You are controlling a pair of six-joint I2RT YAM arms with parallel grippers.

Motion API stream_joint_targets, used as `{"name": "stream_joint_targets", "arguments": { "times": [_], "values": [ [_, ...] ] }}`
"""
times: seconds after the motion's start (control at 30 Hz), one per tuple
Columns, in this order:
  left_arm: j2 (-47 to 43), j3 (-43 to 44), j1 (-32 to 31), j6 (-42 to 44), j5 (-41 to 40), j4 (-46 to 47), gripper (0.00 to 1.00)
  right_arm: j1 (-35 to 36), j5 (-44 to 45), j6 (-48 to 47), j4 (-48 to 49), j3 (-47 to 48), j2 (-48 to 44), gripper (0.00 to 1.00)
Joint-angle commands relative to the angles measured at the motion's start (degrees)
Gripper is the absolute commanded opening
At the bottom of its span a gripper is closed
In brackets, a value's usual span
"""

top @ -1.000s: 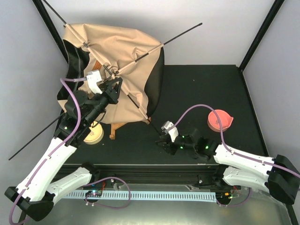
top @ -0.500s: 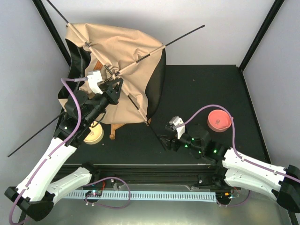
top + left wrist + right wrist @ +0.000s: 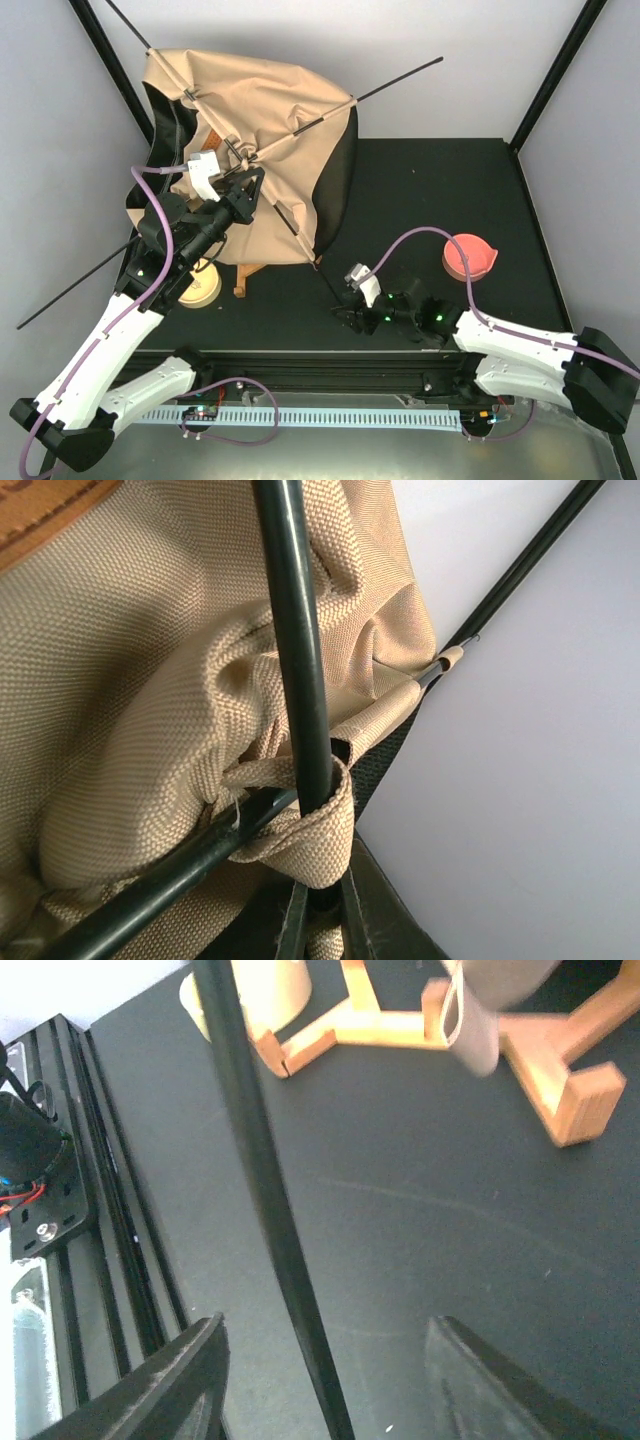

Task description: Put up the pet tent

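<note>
Step in hand: spreading the poles. The pet tent [image 3: 270,110] stands half-raised at the far left of the table [image 3: 430,200]. My left gripper [image 3: 247,188] is raised to the pole crossing; I cannot tell whether it grips. My right gripper [image 3: 342,310], low and reaching left, straddles a free pole [image 3: 262,1190], fingers apart. Next: close, then draw the pole outward.

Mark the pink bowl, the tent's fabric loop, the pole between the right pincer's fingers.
pink bowl [image 3: 470,257], top view, middle.
fabric loop [image 3: 318,830], left wrist view, outer band.
pole [image 3: 272,1210], right wrist view, mid-shaft.

Nothing legible — the brown leather label [image 3: 45,510] shows no readable lettering.
</note>
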Motion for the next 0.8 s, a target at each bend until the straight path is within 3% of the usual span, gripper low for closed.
{"name": "stream_joint_targets", "arguments": {
  "times": [0.0, 0.23, 0.77],
  "values": [
    [-0.3, 2.4, -0.3, 0.7, 1.4, 4.0, 0.02, 0.3, -1.4, -1.0, 1.8, 1.3, 2.5, 0.51],
    [-0.2, 1.8, -0.3, -0.4, 1.2, 3.7, 0.02, 0.9, 2.3, -1.9, 4.7, 3.3, 4.0, 0.03],
    [3.0, -1.7, -0.3, -3.4, 4.6, 3.9, 0.14, 3.2, 8.7, -7.5, 4.4, 8.7, 2.4, 0.01]
  ]
}}
